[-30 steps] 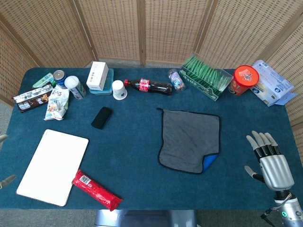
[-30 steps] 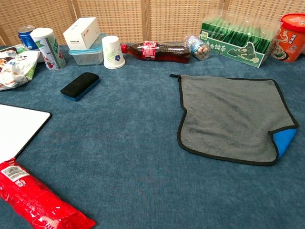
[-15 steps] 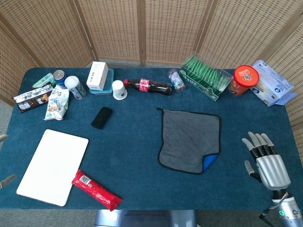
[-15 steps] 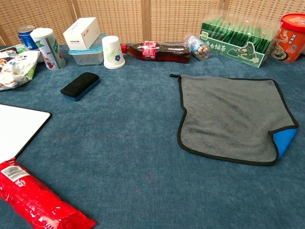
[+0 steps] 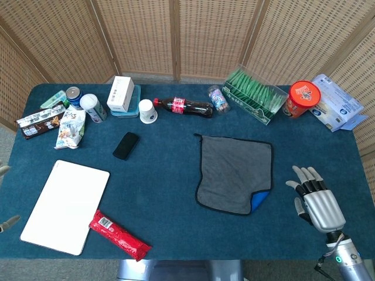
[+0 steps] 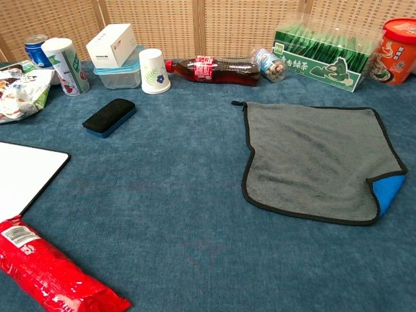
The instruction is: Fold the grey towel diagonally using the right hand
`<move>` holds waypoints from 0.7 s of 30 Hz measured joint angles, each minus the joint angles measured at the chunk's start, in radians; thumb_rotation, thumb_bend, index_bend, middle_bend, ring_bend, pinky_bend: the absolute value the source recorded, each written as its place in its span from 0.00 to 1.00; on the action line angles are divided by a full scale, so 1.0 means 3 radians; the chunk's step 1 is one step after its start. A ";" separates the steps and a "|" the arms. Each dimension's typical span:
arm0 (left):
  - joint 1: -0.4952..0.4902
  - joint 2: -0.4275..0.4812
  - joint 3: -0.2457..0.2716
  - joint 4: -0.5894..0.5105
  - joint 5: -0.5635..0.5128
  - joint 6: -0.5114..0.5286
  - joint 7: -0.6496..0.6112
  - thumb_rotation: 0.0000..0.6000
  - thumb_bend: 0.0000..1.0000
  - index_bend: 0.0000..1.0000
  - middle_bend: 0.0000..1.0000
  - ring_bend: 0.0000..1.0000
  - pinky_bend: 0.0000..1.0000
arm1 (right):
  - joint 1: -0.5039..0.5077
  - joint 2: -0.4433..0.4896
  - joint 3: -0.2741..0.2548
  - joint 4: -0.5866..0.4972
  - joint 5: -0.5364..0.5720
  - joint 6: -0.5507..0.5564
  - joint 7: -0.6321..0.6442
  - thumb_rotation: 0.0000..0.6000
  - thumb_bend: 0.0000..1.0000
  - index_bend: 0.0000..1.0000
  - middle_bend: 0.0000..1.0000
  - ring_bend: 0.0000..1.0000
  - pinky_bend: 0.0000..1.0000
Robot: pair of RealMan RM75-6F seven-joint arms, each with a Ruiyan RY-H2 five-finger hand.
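**Grey towel lay flat, right hand spread beside it**

The grey microfibre towel with black edging (image 5: 233, 171) lay spread on the blue tablecloth (image 5: 170, 175), right of centre, its near right corner turned over to show a bright blue underside (image 5: 261, 200). In the chest view the same towel (image 6: 311, 159) reached the right edge of the picture, the blue flap (image 6: 389, 190) at its lower right.

The silver right hand (image 5: 316, 199) hovered near the table's near right corner, just right of the blue flap and apart from it, palm down with its fingers spread and holding nothing. The left hand showed only as grey tips at the left edge of the head view; I could not tell its state.

Behind the towel stood a clear box of green packets (image 5: 255, 95), a dark cola bottle on its side (image 5: 186, 107) and a red lidded tub (image 5: 302, 98). Far left lay a white rectangular board (image 5: 65, 206) and a red snack packet (image 5: 119, 235).
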 measured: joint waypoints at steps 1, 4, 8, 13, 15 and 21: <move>-0.0002 0.0000 -0.0001 -0.0002 -0.0003 -0.0003 0.0002 1.00 0.11 0.11 0.00 0.00 0.00 | 0.0019 0.0001 0.0000 0.0002 0.0006 -0.0036 0.0014 1.00 0.61 0.30 0.00 0.00 0.08; -0.0007 0.0000 -0.0005 -0.0005 -0.0019 -0.0014 0.0006 1.00 0.11 0.11 0.00 0.00 0.00 | 0.0091 0.0008 0.0000 -0.0002 0.0019 -0.0159 0.0044 1.00 0.60 0.27 0.00 0.00 0.08; -0.0014 0.0002 -0.0009 -0.0002 -0.0030 -0.0026 0.0001 1.00 0.11 0.11 0.00 0.00 0.00 | 0.0217 0.0060 -0.0014 -0.0060 0.0017 -0.0384 0.0104 1.00 0.58 0.18 0.00 0.00 0.08; -0.0013 0.0006 -0.0011 0.0007 -0.0035 -0.0023 -0.0024 1.00 0.11 0.11 0.00 0.00 0.00 | 0.0355 0.0156 -0.0035 -0.0188 0.0034 -0.0638 0.0150 1.00 0.56 0.13 0.00 0.00 0.07; -0.0010 0.0009 -0.0011 0.0014 -0.0035 -0.0015 -0.0039 1.00 0.11 0.11 0.00 0.00 0.00 | 0.0409 0.0187 -0.0036 -0.0222 0.0043 -0.0702 0.0123 1.00 0.56 0.13 0.00 0.00 0.07; -0.0006 0.0014 -0.0010 0.0025 -0.0034 -0.0010 -0.0061 1.00 0.11 0.11 0.00 0.00 0.00 | 0.0481 0.0252 -0.0067 -0.0305 0.0081 -0.0849 0.0104 1.00 0.46 0.05 0.00 0.00 0.07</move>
